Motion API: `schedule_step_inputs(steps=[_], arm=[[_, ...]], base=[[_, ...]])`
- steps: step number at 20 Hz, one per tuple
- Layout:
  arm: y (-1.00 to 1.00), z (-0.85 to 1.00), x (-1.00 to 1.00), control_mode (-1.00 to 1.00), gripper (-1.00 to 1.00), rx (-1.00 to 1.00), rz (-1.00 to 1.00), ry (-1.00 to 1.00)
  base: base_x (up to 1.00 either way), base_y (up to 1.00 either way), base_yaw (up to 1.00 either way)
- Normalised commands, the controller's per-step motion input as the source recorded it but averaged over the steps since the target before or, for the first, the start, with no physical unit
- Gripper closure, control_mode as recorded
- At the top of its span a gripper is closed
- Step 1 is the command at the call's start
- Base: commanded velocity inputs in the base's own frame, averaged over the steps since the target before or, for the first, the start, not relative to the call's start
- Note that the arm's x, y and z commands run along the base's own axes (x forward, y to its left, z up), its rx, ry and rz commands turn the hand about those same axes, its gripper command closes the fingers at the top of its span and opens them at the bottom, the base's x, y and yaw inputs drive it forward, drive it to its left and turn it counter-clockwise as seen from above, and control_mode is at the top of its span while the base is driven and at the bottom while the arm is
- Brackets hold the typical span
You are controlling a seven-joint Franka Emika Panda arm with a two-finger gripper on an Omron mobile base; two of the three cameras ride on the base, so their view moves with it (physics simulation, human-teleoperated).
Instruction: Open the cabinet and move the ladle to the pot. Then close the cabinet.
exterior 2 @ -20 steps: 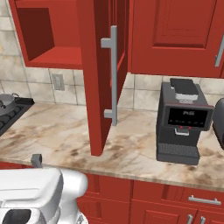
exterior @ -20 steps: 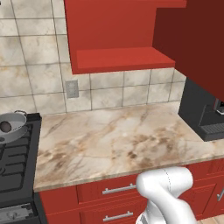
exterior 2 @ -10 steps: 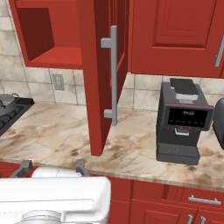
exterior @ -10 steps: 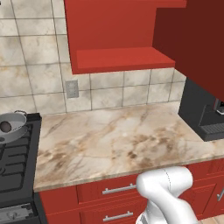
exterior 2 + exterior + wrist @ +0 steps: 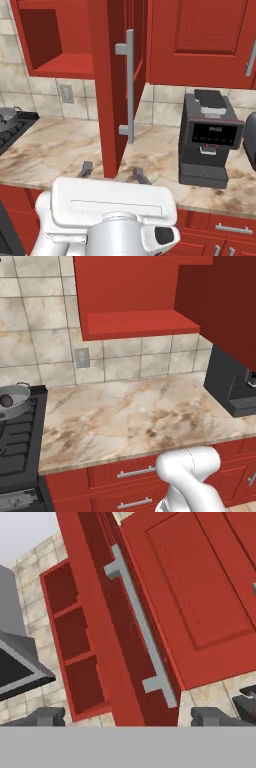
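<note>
The red cabinet (image 5: pixel 140 323) stands open, its door (image 5: pixel 112 90) swung out edge-on over the counter, with the long silver handle (image 5: pixel 130 85) facing right. Its shelves (image 5: pixel 75 637) look bare. My gripper (image 5: pixel 112 172) is open, its fingertips (image 5: pixel 85 169) straddling the door's lower edge from below. In the hand view my gripper (image 5: pixel 129 717) points up at the door (image 5: pixel 100 627) and handle (image 5: pixel 142 627). On the stove at far left sits the grey pot (image 5: pixel 20 406), with the dark brown ladle (image 5: pixel 6 401) resting inside it.
A black coffee machine (image 5: pixel 207 137) stands on the marble counter (image 5: pixel 135 416) right of the door, with another dark appliance (image 5: pixel 251 140) at the edge. The stove (image 5: pixel 15 446) is at left, red drawers (image 5: pixel 132 472) below, and a closed red wall door (image 5: pixel 200 40) beside the cabinet.
My hand has risen and shifted right in the right base view, bringing its open fingers up under the door's lower edge. Cabinet, pot and ladle have not moved.
</note>
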Motion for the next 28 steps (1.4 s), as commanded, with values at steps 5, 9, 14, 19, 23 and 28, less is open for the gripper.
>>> schedule_step_inputs(steps=[5, 9, 14, 19, 23, 28], arm=[[-0.43, -0.08, 0.58, -1.0, -1.0, 0.23, 0.05, 0.0], [-0.23, -0.16, 0.66, -1.0, -1.0, 0.2, 0.05, 0.0], [-0.11, -0.18, 0.73, -1.0, -1.0, 0.18, 0.04, 0.0], [-0.12, -0.09, 0.62, -1.0, -1.0, 0.2, 0.05, 0.0], [-0.04, 0.0, 0.4, -1.0, -1.0, 0.2, 0.07, -0.01], [0.06, 0.0, 0.08, -1.0, -1.0, 0.16, 0.07, -0.02]], base=[[0.0, 0.0, 0.0], [0.0, 0.0, 0.0], [0.0, 0.0, 0.0], [0.0, 0.0, 0.0], [0.0, 0.0, 0.0], [0.0, 0.0, 0.0]])
